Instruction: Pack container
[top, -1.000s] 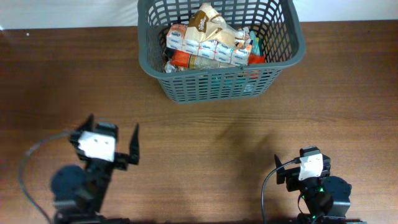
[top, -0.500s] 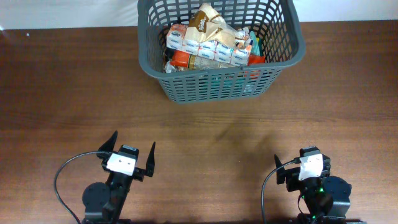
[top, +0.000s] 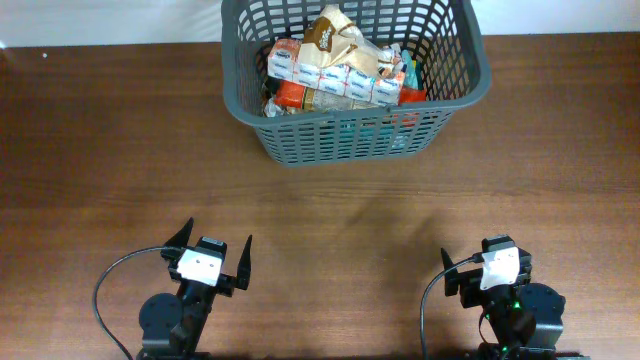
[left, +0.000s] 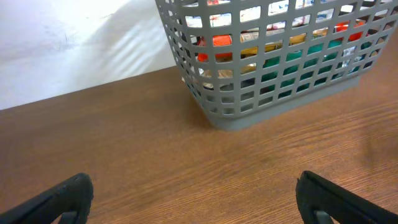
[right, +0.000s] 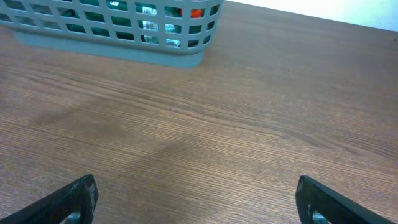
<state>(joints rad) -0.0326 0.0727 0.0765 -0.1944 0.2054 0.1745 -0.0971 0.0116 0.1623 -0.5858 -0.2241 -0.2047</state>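
Note:
The container (top: 470, 88), a large dark grey lattice basket, stands at the table's far middle, filled with several snack packets (top: 335, 65). It also shows in the left wrist view (left: 211, 106) and its lower edge shows in the right wrist view (right: 180, 56). My left gripper (top: 214, 248) is open and empty, low over the wood near the front left (left: 194, 198). My right gripper (top: 487, 262) is open and empty near the front right (right: 198, 200). Both are far from the container.
The brown wooden table (top: 330, 210) lies between the grippers and the basket. A white wall (left: 74, 43) runs behind the table's far edge. Black cables (top: 110, 285) loop by the arm bases.
My left arm has come down to its rest spot at the front, fingers now pointing at the basket. The right arm has not moved.

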